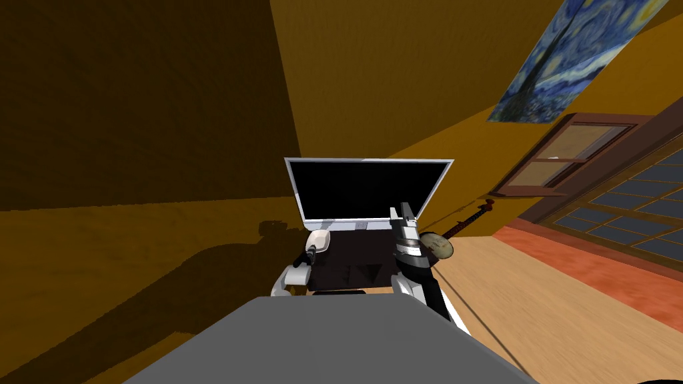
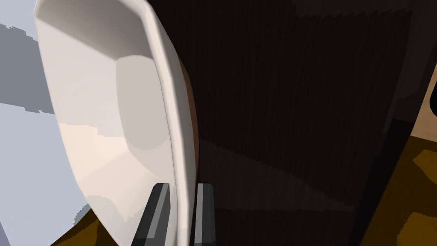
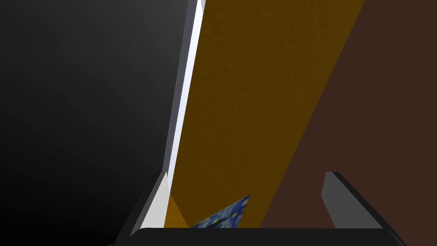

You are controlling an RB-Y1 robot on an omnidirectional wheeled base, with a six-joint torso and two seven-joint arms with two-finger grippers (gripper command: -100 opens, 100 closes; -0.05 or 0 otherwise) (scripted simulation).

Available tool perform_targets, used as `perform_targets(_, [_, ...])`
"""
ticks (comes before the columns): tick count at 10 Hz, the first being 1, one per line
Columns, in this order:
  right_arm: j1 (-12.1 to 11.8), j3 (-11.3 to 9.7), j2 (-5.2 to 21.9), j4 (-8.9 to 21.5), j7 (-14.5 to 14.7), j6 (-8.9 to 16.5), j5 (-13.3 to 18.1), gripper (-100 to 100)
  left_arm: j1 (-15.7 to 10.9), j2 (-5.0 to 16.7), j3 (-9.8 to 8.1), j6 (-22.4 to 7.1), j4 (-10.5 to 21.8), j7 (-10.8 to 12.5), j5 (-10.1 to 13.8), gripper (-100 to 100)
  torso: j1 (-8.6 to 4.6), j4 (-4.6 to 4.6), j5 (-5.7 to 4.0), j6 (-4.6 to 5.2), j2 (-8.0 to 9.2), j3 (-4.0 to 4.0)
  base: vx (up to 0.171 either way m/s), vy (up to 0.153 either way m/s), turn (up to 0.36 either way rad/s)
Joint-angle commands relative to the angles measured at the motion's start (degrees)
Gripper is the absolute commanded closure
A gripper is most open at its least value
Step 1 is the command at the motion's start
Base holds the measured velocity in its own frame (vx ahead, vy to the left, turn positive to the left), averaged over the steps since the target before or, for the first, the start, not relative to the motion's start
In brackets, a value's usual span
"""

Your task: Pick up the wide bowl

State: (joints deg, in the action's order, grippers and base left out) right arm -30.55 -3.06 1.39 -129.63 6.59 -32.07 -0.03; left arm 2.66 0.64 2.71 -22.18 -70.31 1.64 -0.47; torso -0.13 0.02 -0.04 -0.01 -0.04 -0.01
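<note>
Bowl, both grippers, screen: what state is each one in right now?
Bowl: held by its rim.
Left gripper: shut on the bowl's rim.
Right gripper: open, holding nothing.
Screen: black, standing upright.

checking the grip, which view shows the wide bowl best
The left wrist view: the white wide bowl looms close, its rim pinched by the left gripper. The head view gives it as a small shape on that gripper, beside the monitor. The right wrist view faces the monitor's edge and a wall.
</note>
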Motion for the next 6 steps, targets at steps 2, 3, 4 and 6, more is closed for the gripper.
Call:
perform_targets(2, [0.0,0.0,0.0,0.0,0.0,0.0,0.0,0,0.01,0.0,0.0,-0.01,0.01,0.0,0.0,0,0.0,0.01,0.0,0.0,0.01,0.01,0.0,0.0,0.0])
perform_targets(3, [0.0,0.0,0.0,0.0,0.0,0.0,0.0,0,0.25,0.19,0.18,-1.39,-1.64,-0.01,0.14,100,-0.01,0.02,-0.01,0.0,0.02,0.02,-0.039,0.001,0.005])
perform_targets(4, [0.0,0.0,0.0,0.0,0.0,0.0,0.0,0,0.49,0.21,0.27,-2.23,-2.68,-0.02,0.13,100,-0.01,0.05,-0.02,-0.01,0.16,0.09,-0.061,0.017,0.005])
perform_targets(6, [0.01,0.0,0.0,0.0,0.0,0.0,0.0,0,0.67,0.18,0.32,-2.58,-3.32,-0.03,0.08,100,0.01,0.09,-0.02,-0.01,0.33,0.2,-0.05,0.004,0.002])
